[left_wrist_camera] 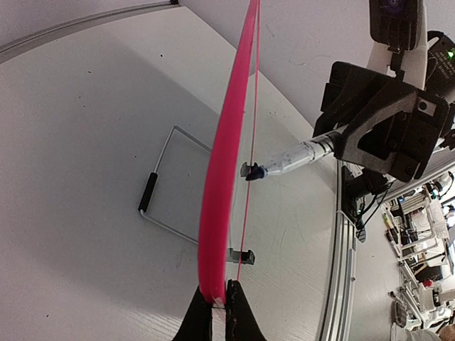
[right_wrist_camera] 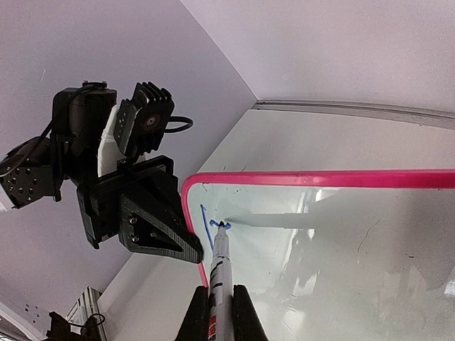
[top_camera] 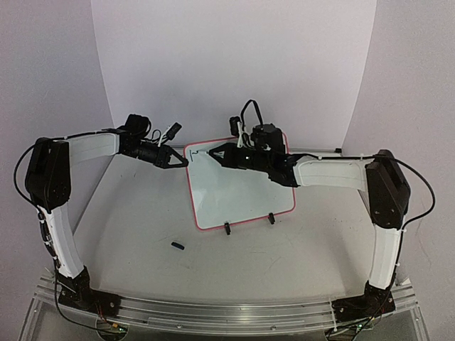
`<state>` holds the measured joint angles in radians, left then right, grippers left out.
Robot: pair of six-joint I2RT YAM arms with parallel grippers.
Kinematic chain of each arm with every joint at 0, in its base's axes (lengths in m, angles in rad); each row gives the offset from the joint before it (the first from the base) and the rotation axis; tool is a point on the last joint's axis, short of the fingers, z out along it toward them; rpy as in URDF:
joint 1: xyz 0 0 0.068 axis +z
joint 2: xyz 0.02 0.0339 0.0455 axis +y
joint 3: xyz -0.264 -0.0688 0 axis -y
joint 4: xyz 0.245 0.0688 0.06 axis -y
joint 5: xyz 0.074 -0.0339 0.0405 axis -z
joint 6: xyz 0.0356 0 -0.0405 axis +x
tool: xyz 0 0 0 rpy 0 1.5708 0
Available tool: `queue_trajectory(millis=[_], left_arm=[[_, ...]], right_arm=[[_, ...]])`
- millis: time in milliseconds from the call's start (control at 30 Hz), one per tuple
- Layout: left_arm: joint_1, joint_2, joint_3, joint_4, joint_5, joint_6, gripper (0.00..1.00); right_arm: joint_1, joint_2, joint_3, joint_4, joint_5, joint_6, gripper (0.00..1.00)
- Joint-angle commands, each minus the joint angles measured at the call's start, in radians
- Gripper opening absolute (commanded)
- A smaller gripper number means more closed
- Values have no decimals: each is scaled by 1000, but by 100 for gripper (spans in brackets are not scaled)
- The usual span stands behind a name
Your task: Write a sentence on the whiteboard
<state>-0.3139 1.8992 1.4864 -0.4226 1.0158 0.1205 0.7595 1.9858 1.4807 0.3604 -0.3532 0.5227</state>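
Observation:
The whiteboard stands tilted on two black clip feet near the table's middle. My left gripper is shut on its pink frame at the upper left edge. My right gripper is shut on a marker, and its blue tip touches the board's top left corner. The sentence shows as one long blue stroke and a short mark at the tip. In the left wrist view the marker meets the board face from the right, with the right gripper behind it.
A small black marker cap lies on the table in front of the board. A wire stand with a black grip lies behind the board. An aluminium rail runs along the near edge. White backdrop walls close the back and sides.

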Motion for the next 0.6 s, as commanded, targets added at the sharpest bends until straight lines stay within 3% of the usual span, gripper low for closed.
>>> queue_trajectory(millis=[0,567], left_arm=[[-33,-14,26,-45,-25,56,0],[-44,-17,24,-54,-29,63,0]], right_arm=[[-4,-56,0,88,-45,15,0],[-6,-1,43,26,41,8,0]])
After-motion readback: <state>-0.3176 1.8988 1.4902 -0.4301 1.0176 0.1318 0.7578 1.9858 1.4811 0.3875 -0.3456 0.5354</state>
